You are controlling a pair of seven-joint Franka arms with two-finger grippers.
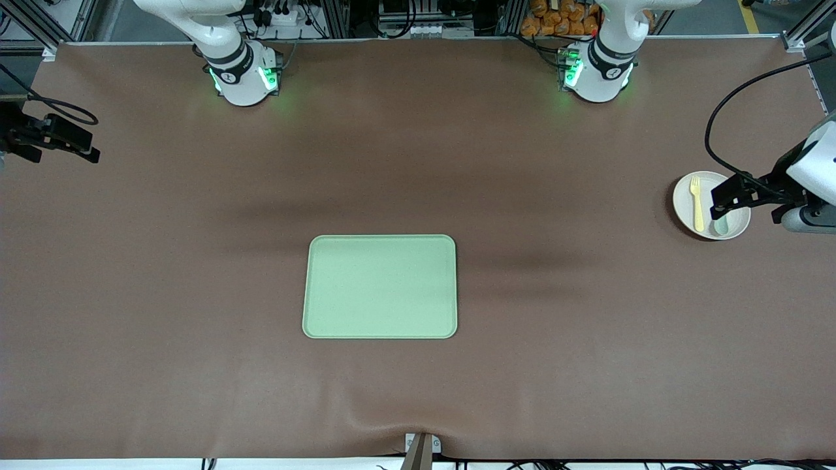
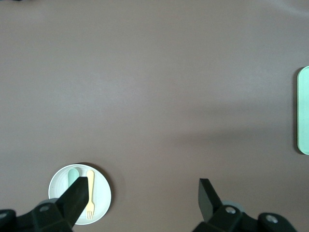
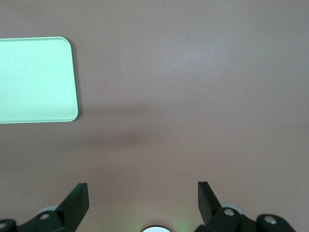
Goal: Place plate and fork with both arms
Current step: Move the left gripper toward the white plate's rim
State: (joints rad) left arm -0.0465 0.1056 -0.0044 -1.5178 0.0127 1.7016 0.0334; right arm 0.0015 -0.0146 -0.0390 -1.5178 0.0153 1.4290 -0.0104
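Note:
The cream plate (image 1: pixel 684 201) lies near the left arm's end of the table. On it rest the pale-yellow fork (image 1: pixel 697 203) and a grey-green spoon (image 1: pixel 722 226). My left gripper (image 1: pixel 723 200) hovers over the plate's edge, open and empty. In the left wrist view the plate (image 2: pixel 102 195) and fork (image 2: pixel 90 193) show beside one finger of the left gripper (image 2: pixel 143 191). My right gripper (image 1: pixel 88 147) hangs open and empty over bare table at the right arm's end. The right wrist view shows the right gripper (image 3: pixel 142 193) wide open above the brown mat.
A rectangular light-green tray (image 1: pixel 379 287) lies at the table's middle, with nothing on it. Its edge shows in both wrist views (image 2: pixel 303 111) (image 3: pixel 36 79). Both arm bases (image 1: pixel 245 78) (image 1: pixel 597 75) stand farthest from the camera. A brown mat covers the table.

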